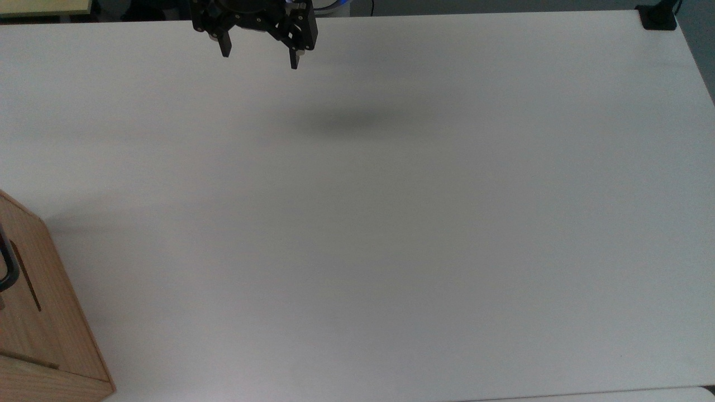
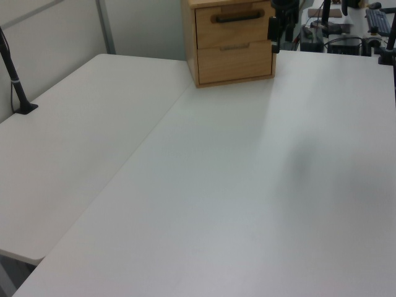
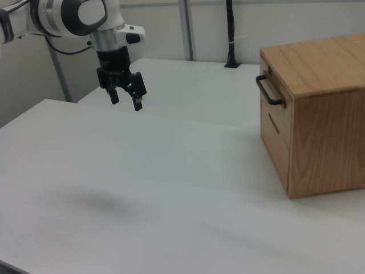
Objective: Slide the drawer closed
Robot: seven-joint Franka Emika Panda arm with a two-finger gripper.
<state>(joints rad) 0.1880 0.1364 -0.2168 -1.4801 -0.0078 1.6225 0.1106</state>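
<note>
While the arm hangs above the bench, the scene reads as follows.

Gripper: the gripper (image 1: 258, 56) is black, with two slim fingers spread wide apart and nothing between them. It is raised clear of the surface near the top view's upper edge. In the right view the gripper (image 3: 125, 101) points downward at the upper left, well apart from the cabinet.

Arm: the arm (image 3: 74, 17) has white rounded shells with a dark grey joint cap and a metal collar above the black hand.

Drawer: the drawer (image 2: 232, 26) is the upper of two in the left view, with a flat pale pine front and visible grain. Its front sits level with the cabinet face. In the right view the drawer (image 3: 271, 101) lies on the cabinet's shaded face, at the right view's right.

Handle: the handle (image 3: 268, 91) is a black metal bar with bent ends that stands out from the drawer front. In the left view the handle (image 2: 237, 17) runs horizontally across the panel.

Lower drawer: the lower drawer (image 2: 235, 62) is a plain wooden front with a thin slot at its upper edge.

Cabinet: the cabinet (image 3: 319, 114) is a boxy pine body with square corners, resting on the bench. Contents cannot be seen.

Bench: the bench (image 1: 391, 223) is a smooth, matte white top carrying a soft dark shadow.

Clamp post: the clamp post (image 2: 12, 74) is a thin black pole fixed at the bench edge.
</note>
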